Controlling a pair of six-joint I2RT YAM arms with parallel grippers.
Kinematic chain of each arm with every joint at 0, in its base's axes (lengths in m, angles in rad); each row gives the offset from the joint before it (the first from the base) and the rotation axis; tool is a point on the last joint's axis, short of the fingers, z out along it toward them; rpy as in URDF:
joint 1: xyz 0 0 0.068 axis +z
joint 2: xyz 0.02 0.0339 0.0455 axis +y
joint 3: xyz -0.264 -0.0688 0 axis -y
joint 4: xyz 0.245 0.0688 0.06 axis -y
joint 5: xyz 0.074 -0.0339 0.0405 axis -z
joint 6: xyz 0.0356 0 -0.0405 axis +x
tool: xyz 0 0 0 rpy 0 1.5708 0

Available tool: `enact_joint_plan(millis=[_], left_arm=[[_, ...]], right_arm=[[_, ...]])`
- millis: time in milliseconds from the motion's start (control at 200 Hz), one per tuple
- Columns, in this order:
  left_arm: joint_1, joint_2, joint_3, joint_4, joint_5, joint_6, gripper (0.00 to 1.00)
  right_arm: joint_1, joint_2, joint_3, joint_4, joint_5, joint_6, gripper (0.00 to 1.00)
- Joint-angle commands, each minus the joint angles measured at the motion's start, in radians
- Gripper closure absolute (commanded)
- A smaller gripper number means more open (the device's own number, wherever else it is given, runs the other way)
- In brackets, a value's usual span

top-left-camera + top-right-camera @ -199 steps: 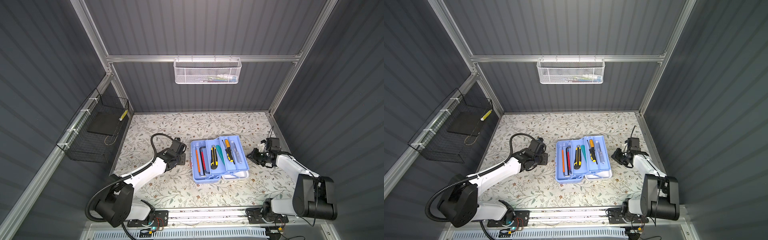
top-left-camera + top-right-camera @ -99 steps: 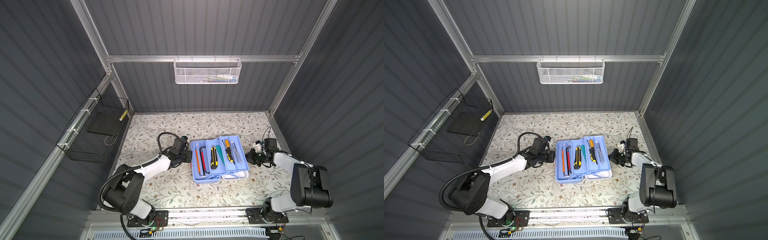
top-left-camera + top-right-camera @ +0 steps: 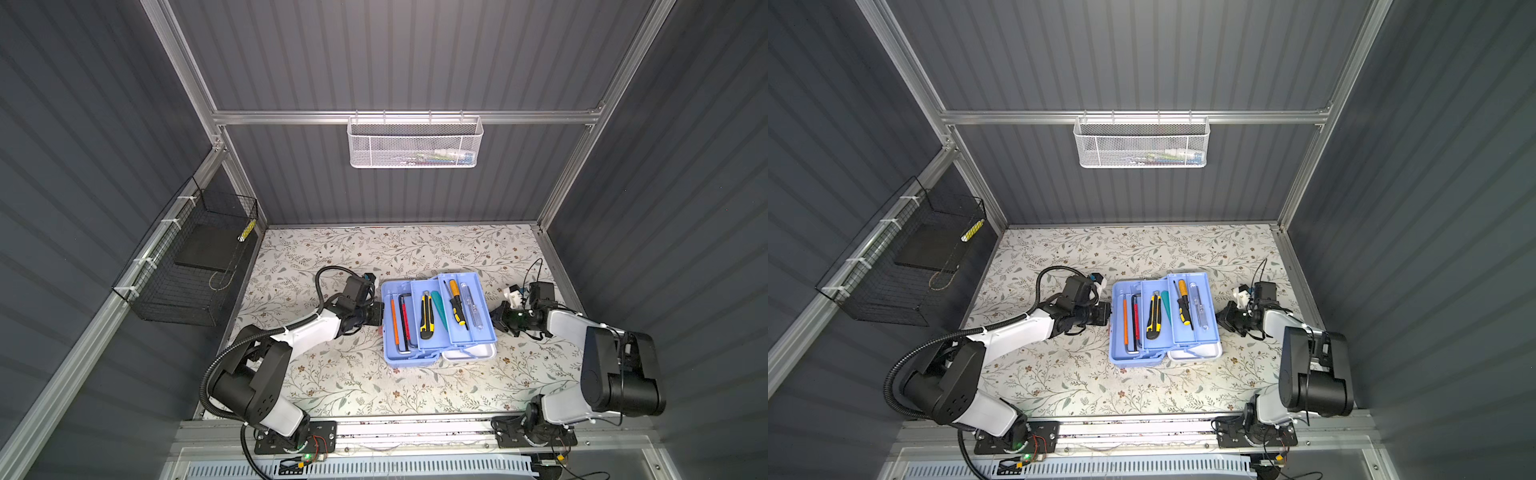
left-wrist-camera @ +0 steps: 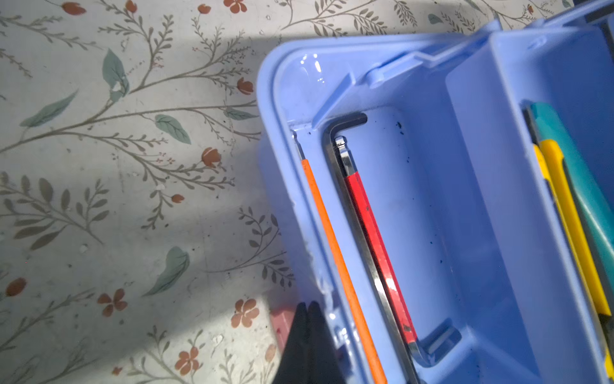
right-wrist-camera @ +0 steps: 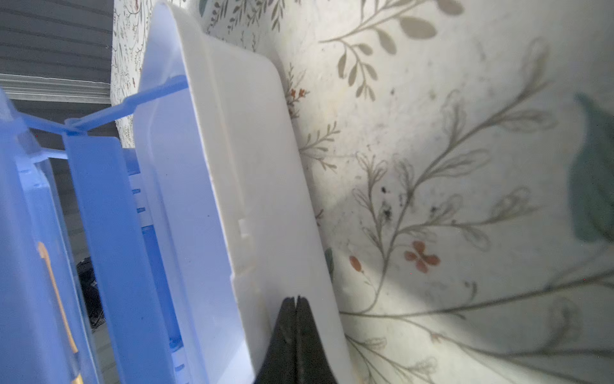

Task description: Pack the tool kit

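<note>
At the middle of the floral table (image 3: 353,374), your tool kit (image 3: 411,360) lies open in both top views, its light-blue trays fanned out in steps and the white lid (image 3: 473,352) flat on the table under the right-hand tray. From above you can read the whole load: an orange driver (image 3: 394,318), a hex key (image 3: 400,336) and a red tool (image 3: 406,322) in the base, a yellow-and-black utility knife (image 3: 425,316) beside a teal tool (image 3: 439,307) in the middle tray, and a yellow-handled screwdriver (image 3: 456,308) and a clear-handled one (image 3: 471,309) in the right tray. The left wrist view shows only part of the kit, but there you see what the top views cannot. The left gripper (image 4: 309,304) has its tips pressed together with nothing between them, right against the outside of the base wall. A pink patch just beside them is too blurred to name. The right wrist view gives you the lid from the side, with the right gripper (image 5: 295,299) likewise pinched empty. Its tips lie over the lid's outer rim, and you cannot tell whether they touch it. From above, both grippers are dark shapes flanking the kit, their jaws too small to judge. Farther out, a white mesh basket (image 3: 415,145) hangs on the back wall and a black wire basket (image 3: 187,270) on the left wall. Their contents are hard to make out.
</note>
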Motion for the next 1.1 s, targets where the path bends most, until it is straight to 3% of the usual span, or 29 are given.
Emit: enact_joint_plan(millis=[0,310,590,891,1096], left_arm=[[-0.020,0.005,0.007,0.072,0.130,0.016,1.00],[-0.020,0.004,0.017,0.052,0.111,0.027,1.00],[-0.020,-0.027,0.013,0.031,0.086,0.039,1.00],[-0.020,-0.021,0.006,0.020,0.048,0.030,1.00],[-0.018,-0.046,-0.009,0.012,0.008,0.029,1.00]], right_arm=[[0.024,-0.050,-0.020,0.047,-0.201,0.049,1.00],[0.021,-0.122,-0.034,0.042,-0.237,0.092,1.00],[0.027,-0.307,-0.006,-0.086,-0.214,0.106,0.99],[0.088,-0.427,0.037,-0.282,-0.145,0.064,0.97],[0.193,-0.440,0.105,-0.345,-0.057,0.074,0.95]])
